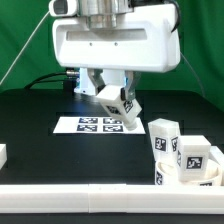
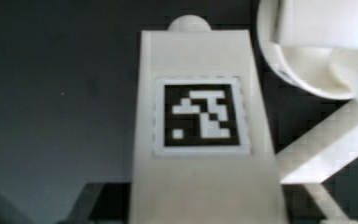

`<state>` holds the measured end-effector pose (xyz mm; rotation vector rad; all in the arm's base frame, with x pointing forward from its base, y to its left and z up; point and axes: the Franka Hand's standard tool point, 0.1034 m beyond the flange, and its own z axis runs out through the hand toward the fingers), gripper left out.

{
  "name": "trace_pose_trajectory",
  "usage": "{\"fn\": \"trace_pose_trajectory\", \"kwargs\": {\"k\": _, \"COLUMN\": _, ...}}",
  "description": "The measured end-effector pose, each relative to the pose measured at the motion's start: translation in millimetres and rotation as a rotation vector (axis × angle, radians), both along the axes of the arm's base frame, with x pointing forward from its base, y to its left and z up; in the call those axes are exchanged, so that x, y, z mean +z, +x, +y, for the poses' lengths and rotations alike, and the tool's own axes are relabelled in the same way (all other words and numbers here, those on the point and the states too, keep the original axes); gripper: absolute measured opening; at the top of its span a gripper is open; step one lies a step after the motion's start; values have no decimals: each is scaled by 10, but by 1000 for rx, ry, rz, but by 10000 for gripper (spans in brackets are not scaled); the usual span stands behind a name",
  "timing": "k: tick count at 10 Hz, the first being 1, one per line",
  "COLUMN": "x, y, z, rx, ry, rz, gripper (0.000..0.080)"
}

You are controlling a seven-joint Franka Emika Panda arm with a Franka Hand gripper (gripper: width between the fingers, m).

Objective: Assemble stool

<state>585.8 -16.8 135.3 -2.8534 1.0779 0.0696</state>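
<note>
Over black table (image 1: 30, 135), the downward-pointing hand (image 1: 110, 94) holds a tilted leg (image 1: 122, 106).

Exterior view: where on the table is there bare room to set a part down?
Free: black tabletop on the exterior view's left, between marker board, front rail and a small white piece at the edge; also a narrower strip between marker board and rail. Crowded: the exterior view's right, where tagged stool parts cluster. The held leg hangs by that board.
</note>
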Motion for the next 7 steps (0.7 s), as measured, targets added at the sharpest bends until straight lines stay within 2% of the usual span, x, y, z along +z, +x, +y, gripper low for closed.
{"fn": "trace_pose_trajectory", "kwargs": {"k": 1, "x": 122, "y": 27, "z": 6, "rx": 1, "ry": 16, "rz": 4, "gripper": 340}}
{"fn": "trace_pose_trajectory", "kwargs": {"k": 5, "x": 125, "y": 39, "z": 20, "rx": 9, "ry": 11, "rz": 2, "gripper": 340}}
{"fn": "trace_pose_trajectory", "kwargs": {"k": 7, "x": 348, "y": 100, "z": 265, "rx": 7, "ry": 26, "rz": -6, "gripper": 340}}
